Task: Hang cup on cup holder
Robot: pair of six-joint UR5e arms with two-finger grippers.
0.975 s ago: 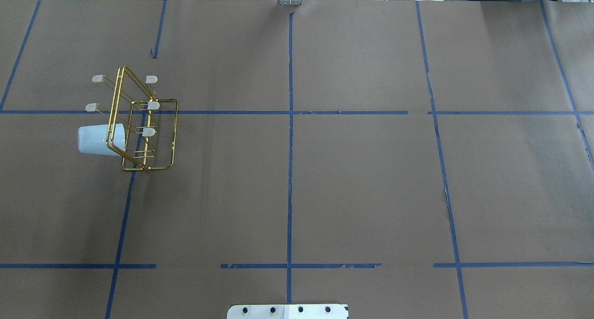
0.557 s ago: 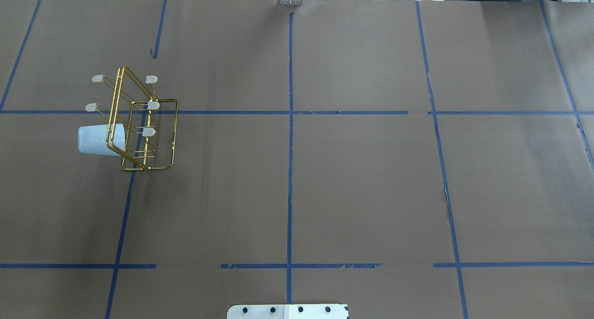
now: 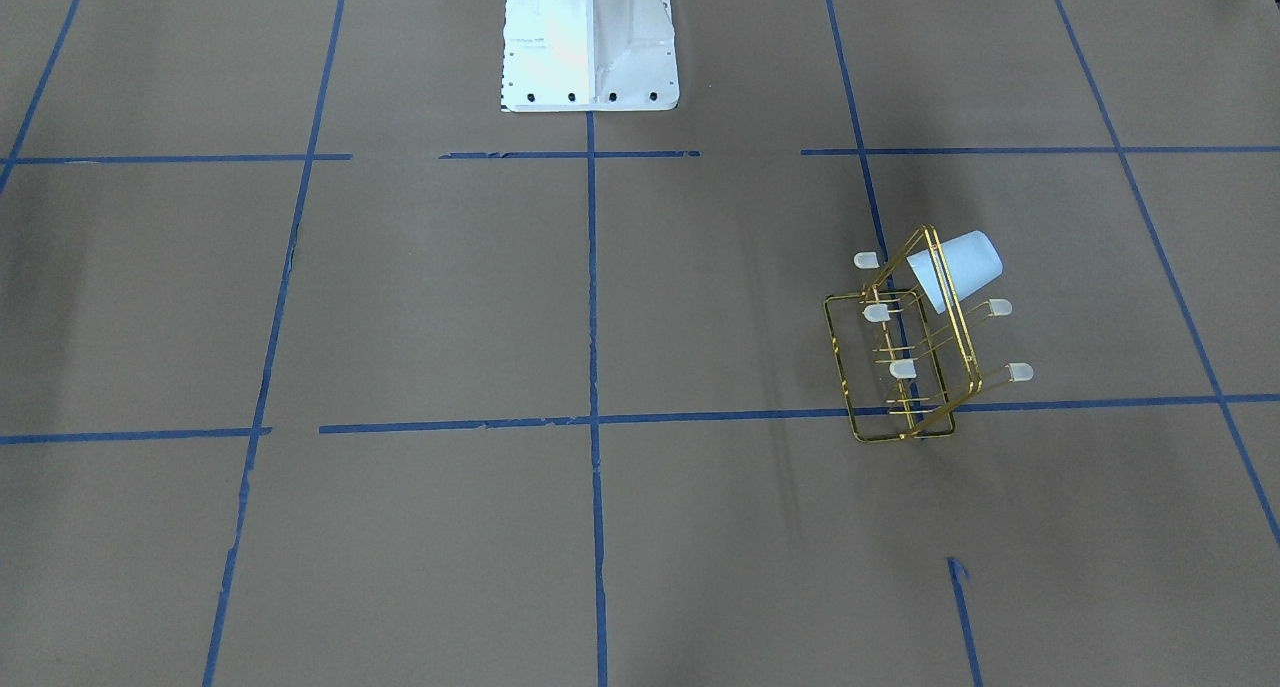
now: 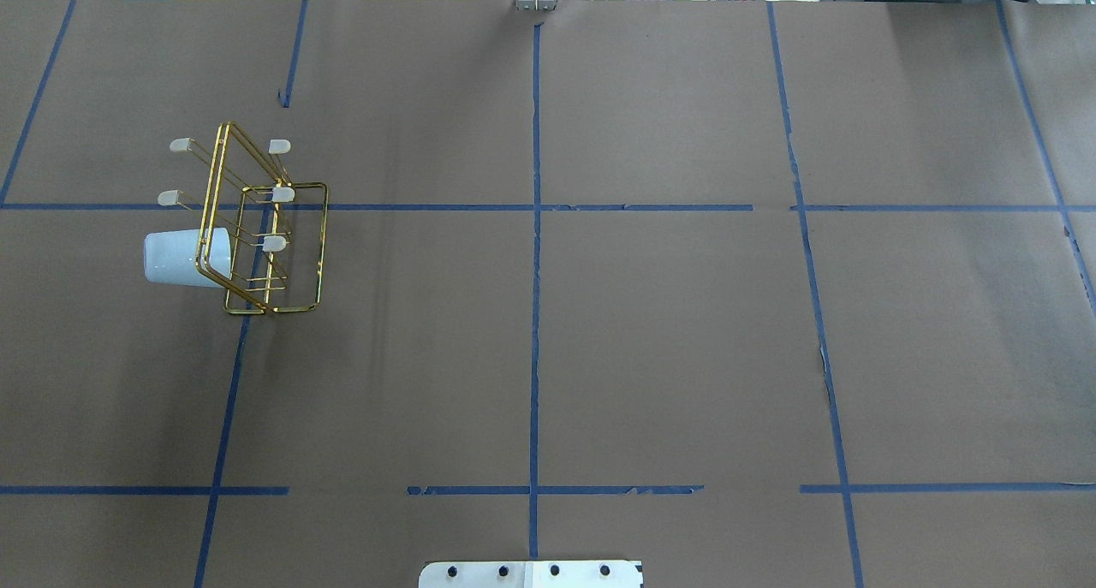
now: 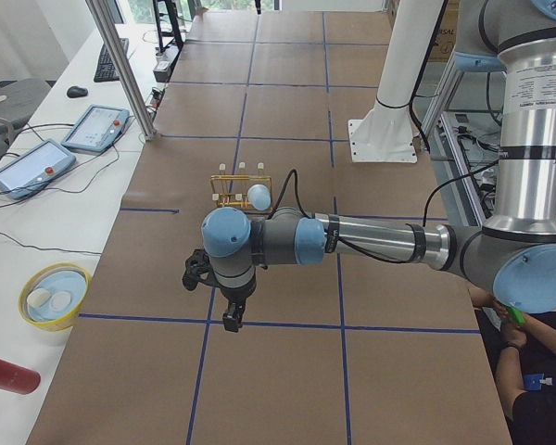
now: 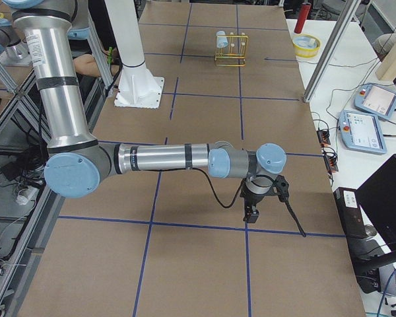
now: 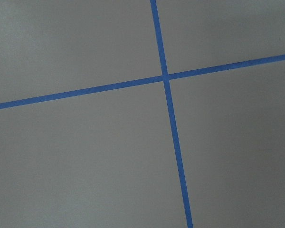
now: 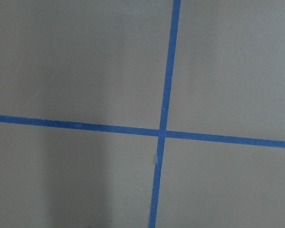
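Note:
The pale blue-white cup lies sideways over a prong on the left side of the gold wire cup holder, off the paper, mouth toward the frame. Both also show in the front view, cup and holder, and small in the side views, cup. My left gripper hangs over a tape cross well short of the holder. My right gripper hangs far from it at the table's other end. I cannot tell whether either is open or shut. The wrist views show only brown paper and blue tape.
A white post stands at the table's near-middle edge. A yellow bowl and a red bottle sit on the white side table. A metal post and tablets stand beyond the table edge.

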